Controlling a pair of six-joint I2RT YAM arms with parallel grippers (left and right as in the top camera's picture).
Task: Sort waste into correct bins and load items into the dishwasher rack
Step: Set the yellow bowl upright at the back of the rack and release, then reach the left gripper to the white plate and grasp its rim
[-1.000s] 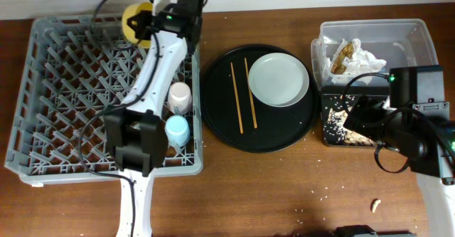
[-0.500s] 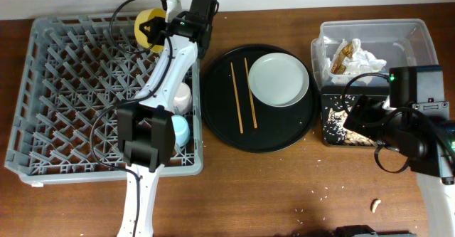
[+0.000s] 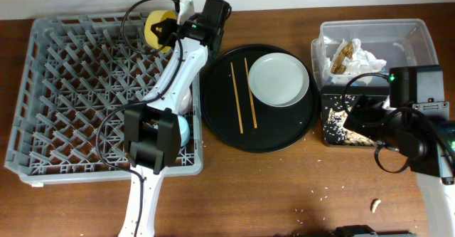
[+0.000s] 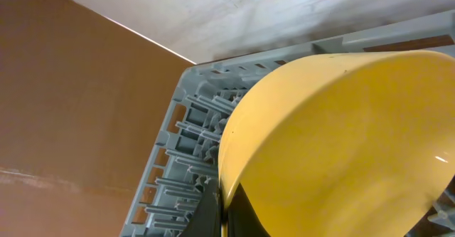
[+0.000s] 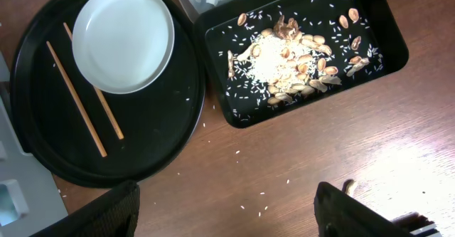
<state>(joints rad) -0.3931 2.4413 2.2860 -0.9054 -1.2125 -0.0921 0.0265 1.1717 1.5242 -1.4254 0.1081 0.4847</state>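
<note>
My left gripper [image 3: 169, 29] is shut on the rim of the yellow bowl [image 3: 158, 32], holding it tilted over the far edge of the grey dishwasher rack [image 3: 64, 95]. In the left wrist view the bowl [image 4: 341, 144] fills the lower right of the frame, its rim pinched between the jaws. A pink cup [image 3: 181, 95] and a blue cup [image 3: 185, 132] sit in the rack, partly hidden by the arm. The grey plate [image 3: 279, 79] and two chopsticks [image 3: 237, 98] lie on the round black tray [image 3: 220, 123]. My right gripper [image 5: 227, 216] hangs open and empty by the shallow black tray.
The clear tub [image 3: 405, 38] at the far right holds white napkins [image 3: 364, 52] and a brown wrapper [image 3: 345, 58]. Beside it the shallow black tray [image 5: 370, 52] carries food scraps and rice [image 5: 284, 59]. One scrap [image 3: 375, 205] and loose rice grains lie on the table.
The left arm has carried the yellow bowl to the right along the rack's far edge. The right arm has not moved.
</note>
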